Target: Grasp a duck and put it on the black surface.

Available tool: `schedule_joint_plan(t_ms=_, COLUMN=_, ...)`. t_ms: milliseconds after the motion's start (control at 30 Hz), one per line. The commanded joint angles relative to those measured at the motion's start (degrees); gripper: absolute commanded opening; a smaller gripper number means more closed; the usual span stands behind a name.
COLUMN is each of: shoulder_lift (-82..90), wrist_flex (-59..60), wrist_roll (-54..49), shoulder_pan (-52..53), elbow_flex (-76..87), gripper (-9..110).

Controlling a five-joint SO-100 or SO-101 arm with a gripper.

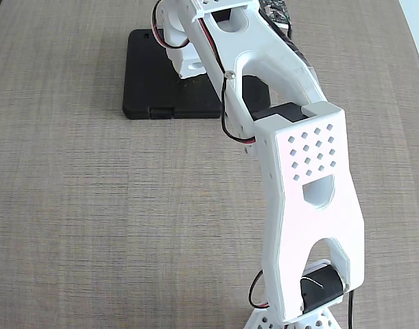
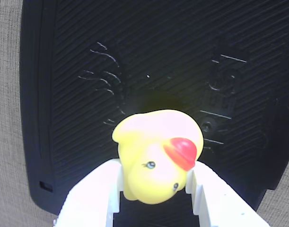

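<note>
**Duck clamped in the jaws above the black case**

In the wrist view the duck fills the lower middle, its red-orange beak turned toward the camera and two dark eyes showing. The gripper has its white fingers pressed against both sides of the yellow body, holding it. Behind it lies the black surface, ribbed, with faint embossed marks.

The fixed view shows none of this grip: the white arm reaches from the near edge of the worktop toward the far edge, and its own links hide the duck and fingertips. There the black surface sits near the far edge, latch notches facing the camera.
</note>
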Motion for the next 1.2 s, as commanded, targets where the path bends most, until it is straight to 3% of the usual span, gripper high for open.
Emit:
schedule_joint_plan(t_ms=0, shoulder_lift=1.41, wrist_flex=-0.53, wrist_roll=0.44, shoulder_pan=1.49, elbow_flex=-2.02, gripper=18)
schedule_joint_plan(t_ms=200, shoulder_lift=5.1, wrist_flex=0.09, wrist_roll=0.44, shoulder_pan=4.75, elbow_flex=-2.02, gripper=24)
schedule_joint_plan(t_ms=467, shoulder_lift=33.84, wrist_flex=0.35, wrist_roll=-0.18, shoulder_pan=9.49, elbow_flex=8.61, gripper=18)
schedule_joint_plan(t_ms=733, shoulder_lift=72.6, wrist_flex=-0.53, wrist_roll=-0.35, shoulder_pan=16.87, elbow_flex=39.38, gripper=12)
schedule_joint_plan(t_ms=900, shoulder_lift=95.27, wrist_flex=-2.37, wrist_roll=-1.23, shoulder_pan=21.18, elbow_flex=61.87, gripper=2)
schedule_joint_plan(t_ms=1167, shoulder_lift=122.08, wrist_flex=-10.63, wrist_roll=-15.56, shoulder_pan=20.74, elbow_flex=97.29, gripper=0)
